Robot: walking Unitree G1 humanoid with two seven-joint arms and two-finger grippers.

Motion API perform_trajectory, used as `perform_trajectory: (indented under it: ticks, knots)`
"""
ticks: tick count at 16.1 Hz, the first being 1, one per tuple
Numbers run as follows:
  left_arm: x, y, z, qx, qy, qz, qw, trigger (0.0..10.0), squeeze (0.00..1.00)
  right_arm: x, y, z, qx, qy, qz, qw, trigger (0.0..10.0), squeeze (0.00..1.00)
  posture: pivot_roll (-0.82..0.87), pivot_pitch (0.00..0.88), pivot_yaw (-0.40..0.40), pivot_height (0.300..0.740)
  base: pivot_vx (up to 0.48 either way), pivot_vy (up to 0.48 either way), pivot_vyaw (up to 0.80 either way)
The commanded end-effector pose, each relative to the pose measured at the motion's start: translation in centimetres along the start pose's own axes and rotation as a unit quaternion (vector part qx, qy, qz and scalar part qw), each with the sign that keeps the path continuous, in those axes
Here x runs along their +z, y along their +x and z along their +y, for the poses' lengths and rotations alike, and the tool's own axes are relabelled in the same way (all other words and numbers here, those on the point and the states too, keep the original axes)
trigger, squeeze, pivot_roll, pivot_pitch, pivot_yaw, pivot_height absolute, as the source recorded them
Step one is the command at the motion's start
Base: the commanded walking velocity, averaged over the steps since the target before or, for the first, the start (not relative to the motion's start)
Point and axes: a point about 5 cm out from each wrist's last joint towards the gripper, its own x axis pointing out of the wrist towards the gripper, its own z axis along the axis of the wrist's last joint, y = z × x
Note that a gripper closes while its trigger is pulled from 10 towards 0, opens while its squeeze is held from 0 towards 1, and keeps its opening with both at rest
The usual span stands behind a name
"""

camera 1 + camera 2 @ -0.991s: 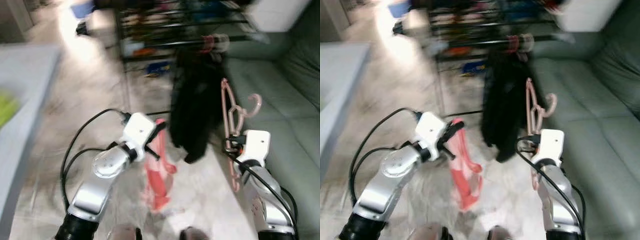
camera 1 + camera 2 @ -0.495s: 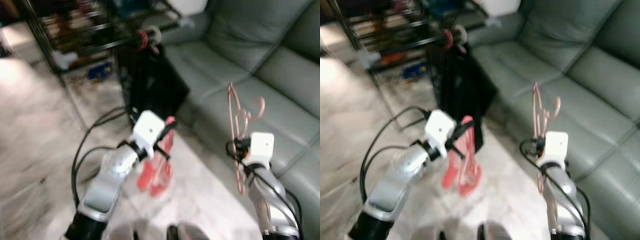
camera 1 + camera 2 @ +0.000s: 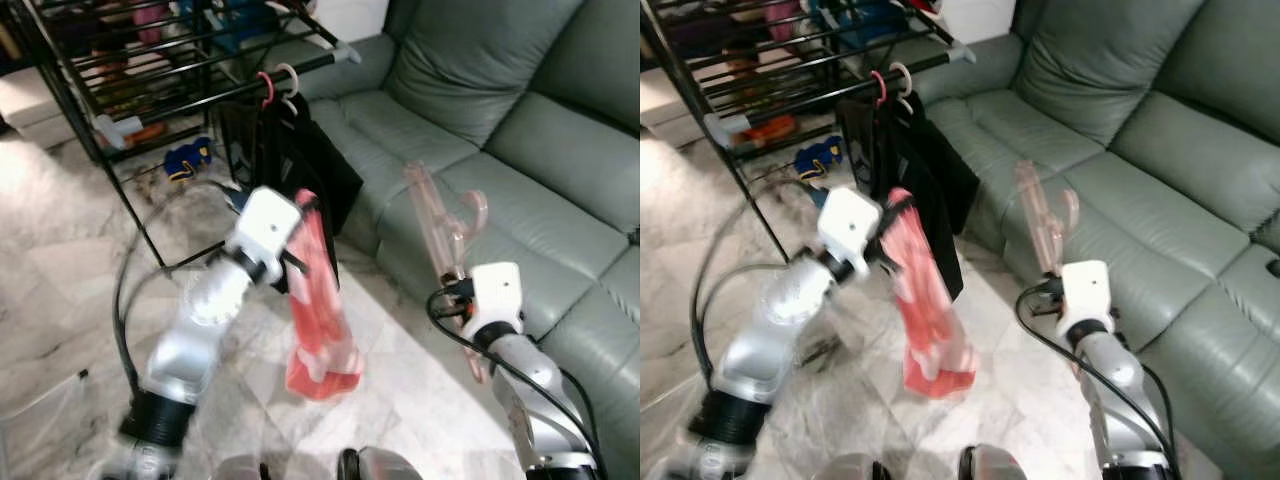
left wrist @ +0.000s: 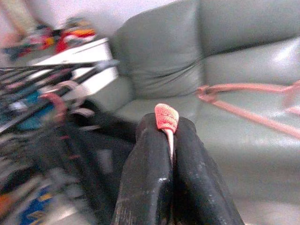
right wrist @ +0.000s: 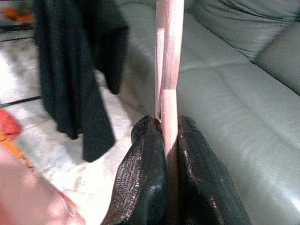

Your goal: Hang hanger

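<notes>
Pink hanger held up near the drying rack

Right end effector (image 3: 1050,290) clamps the light, stiff hanger (image 3: 445,235) low on its frame, hook free; left end effector (image 3: 300,225) pinches limp red cloth (image 3: 320,310) beside rack (image 3: 150,60)

floor (image 3: 60,270): pale marbled tile, bright glare at the left | sofa (image 3: 520,110): grey-green leather, fills the right side | black wire rack (image 3: 110,60): at the back left, shelves cluttered with colourful items | black garment (image 3: 905,160): hangs from the rack's rail, beside the sofa
</notes>
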Motion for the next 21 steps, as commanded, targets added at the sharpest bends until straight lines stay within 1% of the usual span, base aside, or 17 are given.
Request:
perform_trajectory:
  ticks: [1,2,3,4,5,7,8,9,10,11,12,15,16,17,18,19,21]
  knots:
    - [0.1,0.8,1.3,0.019,0.030,0.001,0.999,10.0,0.00,1.0,0.3,0.2,0.023,-0.016,-0.021,0.999,10.0,0.00,-0.01,0.041,-0.016,0.740,0.000,0.000,0.00]
    - [0.1,1.4,1.9,0.020,0.031,-0.001,0.999,10.0,0.00,1.4,0.5,0.6,0.054,-0.021,-0.026,0.998,10.0,0.00,-0.02,0.036,-0.010,0.740,0.000,0.000,0.00]
    - [0.0,1.9,2.3,0.020,0.038,0.003,0.999,10.0,0.00,1.8,0.6,0.9,0.085,-0.035,-0.028,0.995,10.0,0.00,-0.02,0.036,-0.010,0.740,0.000,0.000,0.00]
    - [-0.1,2.3,3.0,0.034,0.067,0.003,0.997,10.0,0.00,2.3,0.7,1.0,0.106,-0.060,-0.040,0.992,10.0,0.00,-0.02,0.037,-0.005,0.740,0.000,0.000,0.00]
    - [-0.4,2.8,3.9,0.050,0.090,0.010,0.995,10.0,0.00,3.0,0.4,0.8,0.138,-0.051,-0.050,0.988,10.0,0.00,-0.02,0.037,0.000,0.740,0.000,0.000,0.00]
    - [-0.6,3.1,4.0,0.043,0.112,0.010,0.993,10.0,0.00,3.0,-0.3,0.8,0.173,-0.051,-0.047,0.983,10.0,0.00,-0.03,0.039,0.004,0.740,0.000,0.000,0.00]
    - [-0.7,3.2,4.0,0.042,0.121,0.009,0.992,10.0,0.00,2.8,-0.8,1.0,0.201,-0.051,-0.042,0.977,10.0,0.00,-0.04,0.039,0.005,0.740,0.000,0.000,0.00]
    - [-0.8,3.3,4.0,0.040,0.130,0.007,0.991,10.0,0.00,2.5,-1.6,1.2,0.248,-0.069,-0.029,0.966,10.0,0.00,-0.04,0.040,0.003,0.740,0.000,0.000,0.00]
    - [-1.0,3.4,4.0,0.045,0.140,0.010,0.989,10.0,0.00,2.1,-2.1,1.2,0.276,-0.077,-0.012,0.958,10.0,0.00,-0.04,0.041,-0.001,0.740,0.000,0.000,0.00]
    - [-1.2,3.5,3.9,0.050,0.145,0.012,0.988,10.0,0.00,1.8,-2.6,1.1,0.302,-0.080,0.001,0.950,10.0,0.00,-0.04,0.041,-0.003,0.740,0.000,0.000,0.00]
    - [-1.5,3.5,3.9,0.052,0.152,0.014,0.987,10.0,0.00,1.7,-3.2,0.8,0.336,-0.083,0.020,0.938,10.0,0.00,-0.04,0.044,-0.009,0.740,0.000,0.000,0.00]
    - [-1.8,3.4,3.9,0.050,0.157,0.009,0.986,10.0,0.00,1.6,-3.4,0.0,0.344,-0.098,0.035,0.933,10.0,0.00,-0.04,0.047,-0.014,0.740,0.000,0.000,0.00]
    - [-1.6,3.3,3.7,0.044,0.157,-0.004,0.987,10.0,0.00,1.4,-3.4,-0.3,0.346,-0.100,0.043,0.932,10.0,0.00,-0.04,0.048,-0.016,0.740,0.000,0.000,0.00]
    - [-1.3,3.3,3.4,0.028,0.151,-0.021,0.988,10.0,0.00,1.2,-3.4,-0.4,0.347,-0.103,0.047,0.931,10.0,0.00,-0.04,0.048,-0.017,0.740,0.000,0.000,0.00]
    - [-0.8,3.1,2.7,-0.012,0.154,-0.045,0.987,10.0,0.00,1.0,-3.3,-0.5,0.342,-0.115,0.050,0.931,10.0,0.00,-0.04,0.049,-0.018,0.740,0.000,0.000,0.00]
    - [-0.7,2.9,2.5,-0.024,0.155,-0.053,0.986,10.0,0.00,1.0,-3.3,-0.5,0.344,-0.116,0.049,0.930,10.0,0.00,-0.04,0.049,-0.019,0.740,0.000,0.000,0.00]
    - [-0.5,2.6,2.1,-0.055,0.147,-0.069,0.985,10.0,0.00,1.2,-3.2,-0.4,0.343,-0.104,0.043,0.932,10.0,0.00,-0.04,0.050,-0.020,0.740,0.000,0.000,0.00]
